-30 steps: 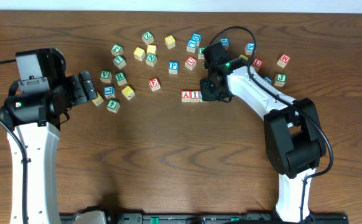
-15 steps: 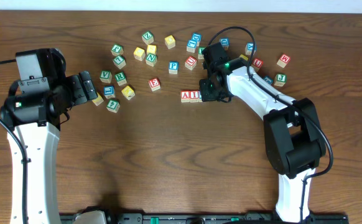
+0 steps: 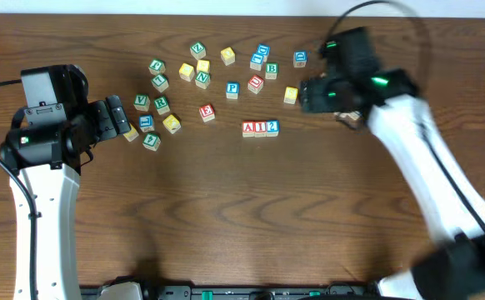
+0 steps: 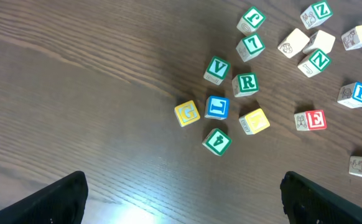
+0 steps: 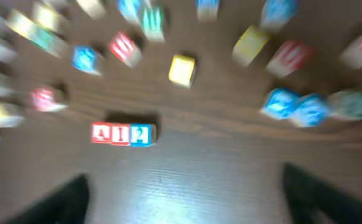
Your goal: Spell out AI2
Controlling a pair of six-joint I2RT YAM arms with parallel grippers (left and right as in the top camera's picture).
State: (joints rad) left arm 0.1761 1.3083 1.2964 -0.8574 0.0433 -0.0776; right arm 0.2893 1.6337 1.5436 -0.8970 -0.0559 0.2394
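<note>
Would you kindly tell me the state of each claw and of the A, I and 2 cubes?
A cube, letter up, first in the row.
I cube, letter up, middle, touching both neighbours.
2 cube, last in the row, not held.
left claw, open, empty.
right claw, open, empty, apart from the row.

Three small wooden cubes, the red-A cube, the red-I cube and the blue-2 cube, sit flat and touching in a straight row near the middle of the brown table, characters facing up.
</note>
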